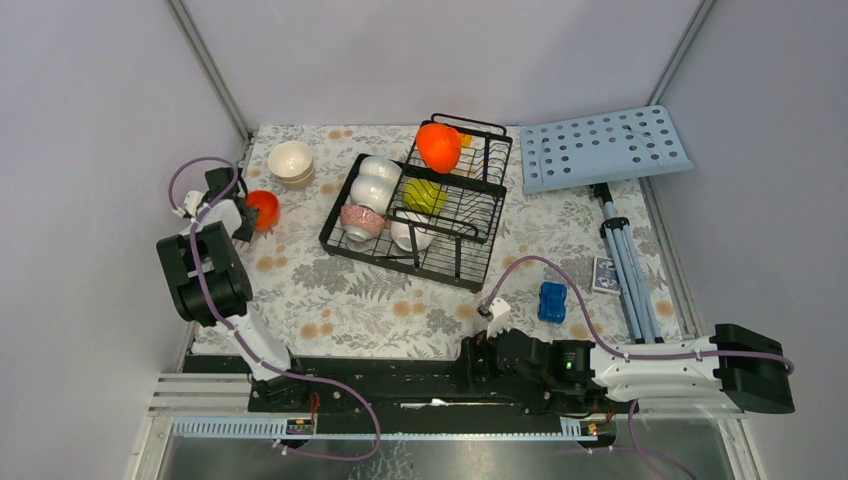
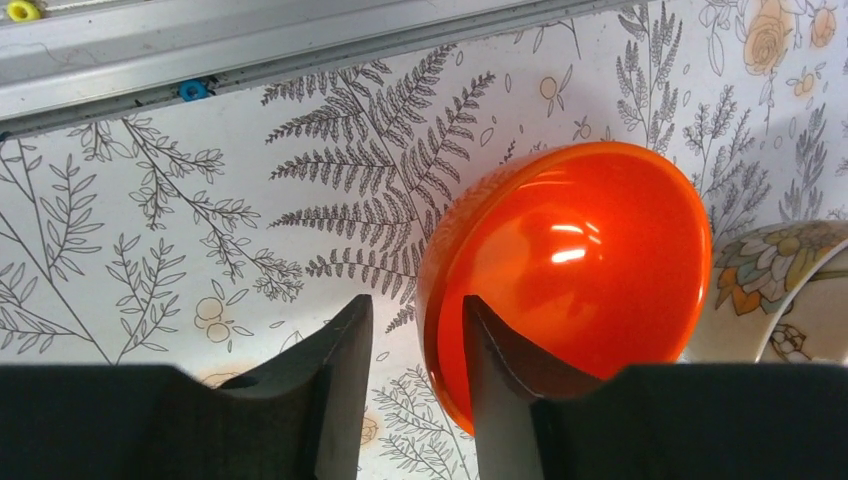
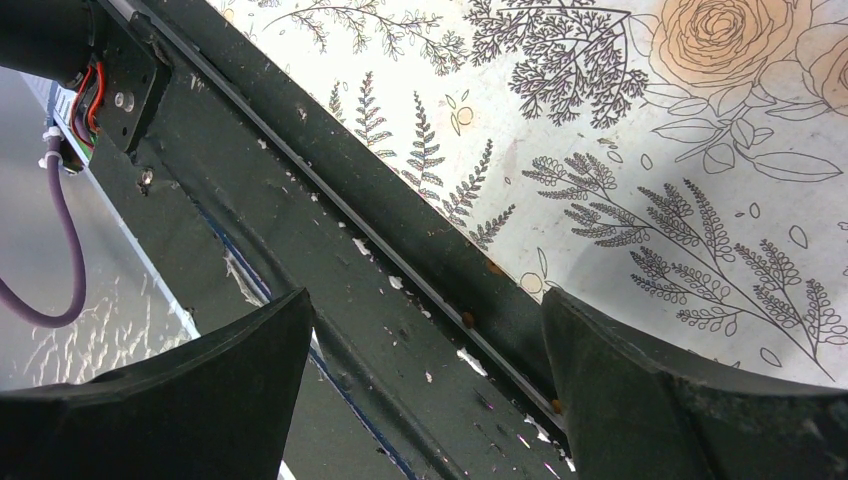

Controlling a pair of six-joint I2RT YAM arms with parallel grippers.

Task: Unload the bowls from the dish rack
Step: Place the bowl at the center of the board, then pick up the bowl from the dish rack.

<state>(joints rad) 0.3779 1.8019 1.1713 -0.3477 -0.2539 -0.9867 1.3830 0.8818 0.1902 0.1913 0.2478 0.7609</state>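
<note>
Arms: left gripper (image 2: 415,312) apart astride orange bowl (image 2: 590,260) rim, maybe touching; right gripper (image 3: 425,300) spread.

Dish rack (image 1: 465,240) sited upper ctr of frame, w/ several bowls (image 1: 378,185) held in it. Stacked bowls (image 1: 291,162) noted to its left, single bowl (image 1: 263,208) just below them. Perforated board (image 1: 603,147) set upper right; sponge (image 1: 552,301) lower right of rack.

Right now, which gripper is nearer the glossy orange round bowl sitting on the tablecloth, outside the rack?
Left. The left gripper straddles the rim of the orange bowl; the right gripper hangs over the near edge of the table, far across from it.
</note>
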